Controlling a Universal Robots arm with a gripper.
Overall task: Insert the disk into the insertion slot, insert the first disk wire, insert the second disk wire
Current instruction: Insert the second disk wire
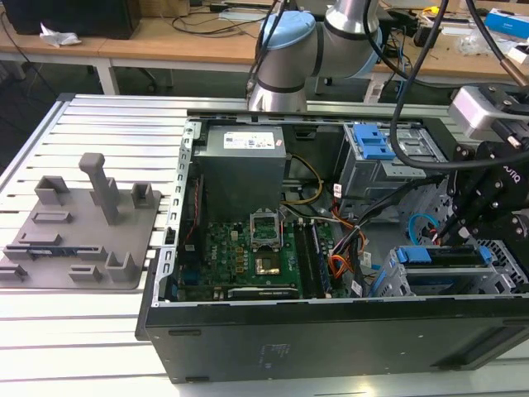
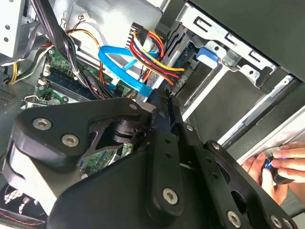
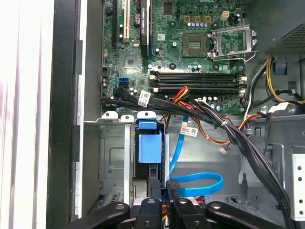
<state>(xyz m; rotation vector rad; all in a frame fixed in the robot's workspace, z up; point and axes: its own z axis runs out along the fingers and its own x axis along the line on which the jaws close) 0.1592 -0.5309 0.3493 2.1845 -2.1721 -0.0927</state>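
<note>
Now your fingers (image 3: 167, 198) pinch the second disk wire (image 3: 190, 179) plug beside the seated disk (image 3: 149, 148).

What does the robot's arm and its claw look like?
The arm is made of shiny silver tubes with a rounded light-blue cap on one joint, and thick black cables hang beside it. The gripper is matte black, built from flat, chunky links joined with round silver screws, which show in both wrist views.
</note>
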